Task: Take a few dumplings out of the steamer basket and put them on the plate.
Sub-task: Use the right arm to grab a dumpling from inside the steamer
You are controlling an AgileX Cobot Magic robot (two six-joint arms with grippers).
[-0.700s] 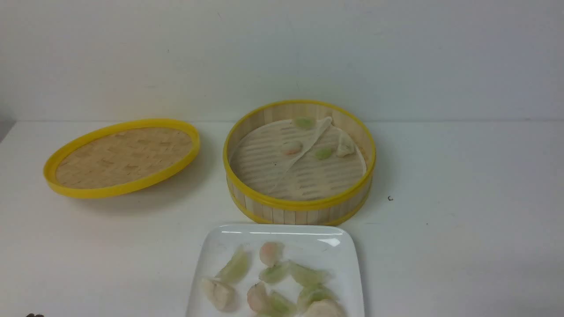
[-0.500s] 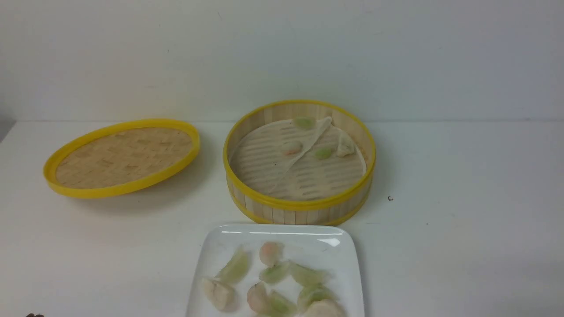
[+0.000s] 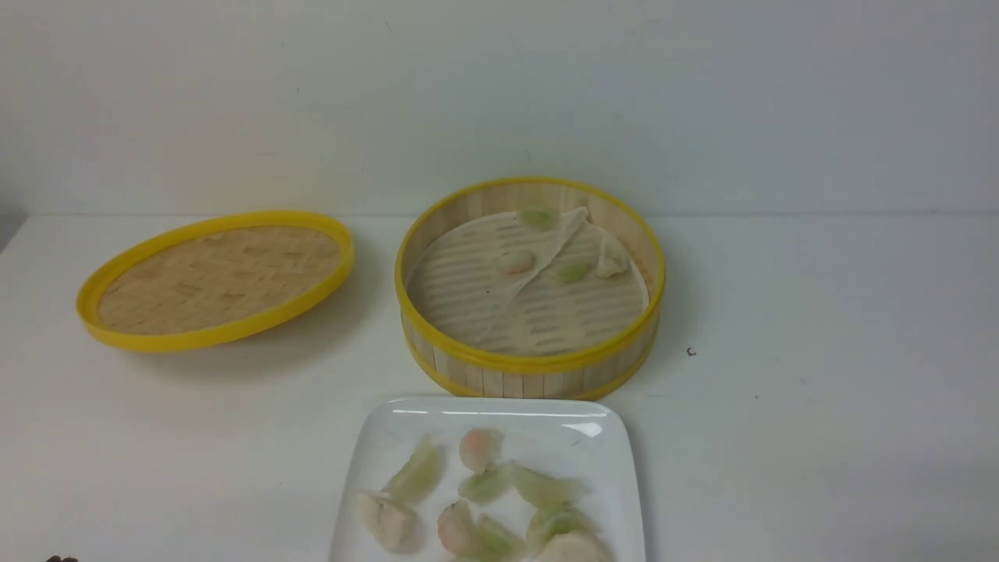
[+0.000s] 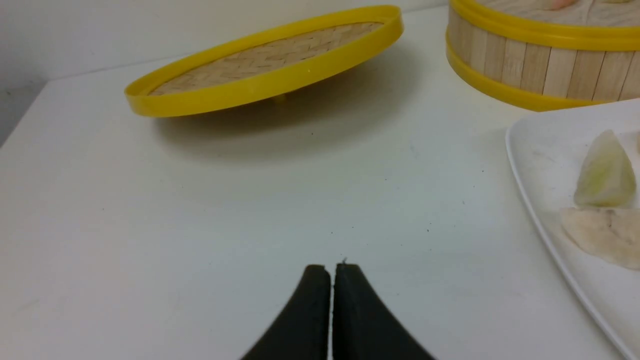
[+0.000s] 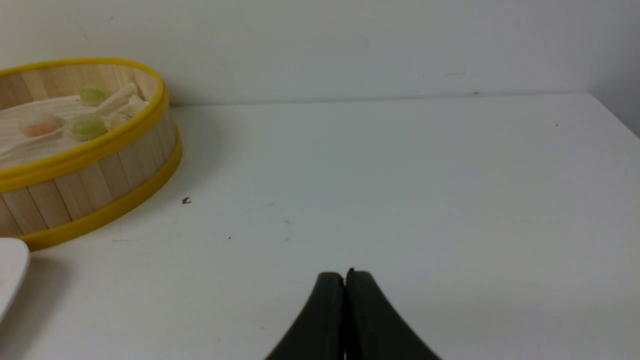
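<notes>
— Nearest the cameras, what are the two hands doing?
— The black left hand (image 4: 332,270) has its narrow fingertips together, with nothing seen between them. The black right hand (image 5: 345,277) is closed the same way, also without anything visible in its grip.
— And on the white bench (image 3: 780,437)?
— Closest in the front view is the glossy white square plate (image 3: 562,441), cut off by the frame edge. Small translucent crescent-shaped dumplings (image 3: 417,471), pale green, pink-orange and whitish, are spread across it, some touching.
— What's beyond it?
— Just behind sits the round bamboo steamer basket (image 3: 531,363) with yellow rims. Four more dumplings lie inside, towards the back: two green, one pinkish, one whitish, around a fold in the pale liner (image 3: 546,254).
— Anything beside that?
— Left of the basket, the shallow woven lid (image 3: 218,281) with a yellow rim rests tilted. Behind everything stands a plain white wall (image 3: 499,94).
</notes>
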